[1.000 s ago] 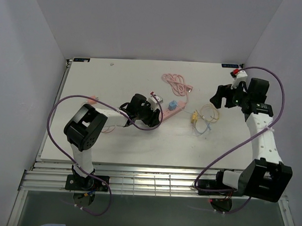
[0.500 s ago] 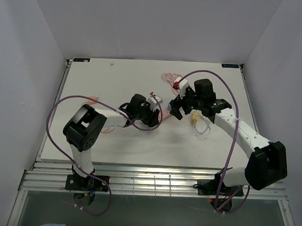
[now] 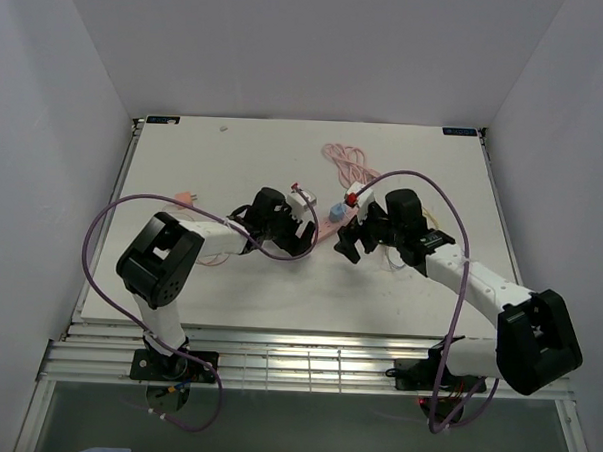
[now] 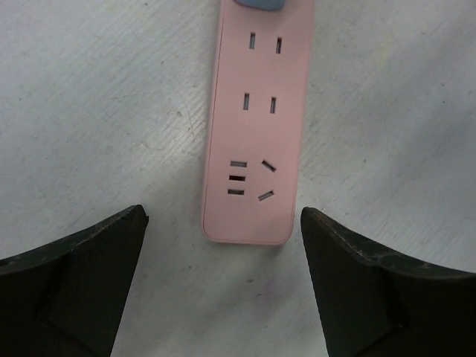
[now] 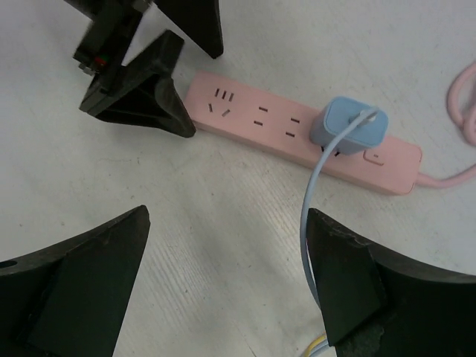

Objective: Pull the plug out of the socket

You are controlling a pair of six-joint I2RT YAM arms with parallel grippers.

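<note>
Top external: both arms reach in toward the middle of the white tabletop (image 3: 224,163) and their heads nearly meet over the socket (image 3: 324,227).
Socket: long pink strip lying flat, running diagonally between the two grippers. The free end points at the left arm and the cord end points to the far right.
Plug: the little pale blue block (image 5: 349,126) is seated in the socket, in the outlet closest to the cord end. The outlets between it and the free end are bare.
Blue cable: a thin light blue cable (image 5: 309,216) comes off the top of the plug and curves down toward the right wrist camera.
Pink cord: it leaves the strip's far end and sits in a loose coil (image 3: 349,166) further back on the tabletop.
Left gripper: the left gripper (image 4: 222,219) is spread wide, with one dark finger (image 4: 82,275) on each side of the socket's free end. In the left wrist view there's a gap of tabletop on both sides. In the right wrist view one fingertip looks right up against the end corner, and I can't tell if it actually touches.
Right gripper: the right gripper (image 5: 227,223) is also spread wide and holding nothing. It hovers over bare tabletop just on the near side of the socket, and the blue cable runs close to one finger.
</note>
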